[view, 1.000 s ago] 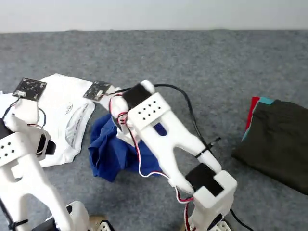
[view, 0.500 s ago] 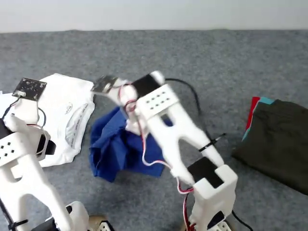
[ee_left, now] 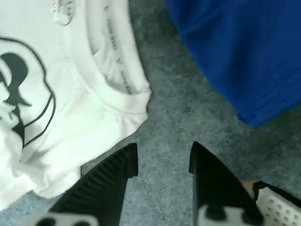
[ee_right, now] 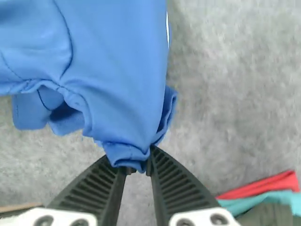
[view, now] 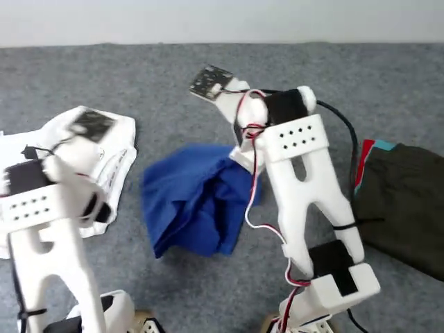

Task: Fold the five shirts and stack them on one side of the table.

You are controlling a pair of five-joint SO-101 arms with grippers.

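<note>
A crumpled blue shirt (view: 198, 201) lies mid-table, one edge lifted. My right gripper (ee_right: 135, 165) is shut on a bunched fold of that blue shirt (ee_right: 108, 70), and its arm (view: 298, 159) stands right of the cloth. A white printed shirt (view: 118, 149) lies spread at the left. My left gripper (ee_left: 162, 157) hangs open above bare carpet between the white shirt (ee_left: 70, 94) and the blue shirt (ee_left: 235, 56), with nothing between its fingers. Folded shirts (view: 402, 201) are stacked at the right, a dark olive one on top.
Red and teal edges (view: 368, 156) of the stack peek out beside the right arm, and their corner (ee_right: 263, 193) lies close to the right gripper. The grey carpet (view: 139, 76) stretches open behind the shirts. The left arm (view: 55, 201) stands over the white shirt.
My right gripper has pulled the blue shirt up and to the right, stretching it out. The left arm has swung right, over the white shirt's edge.
</note>
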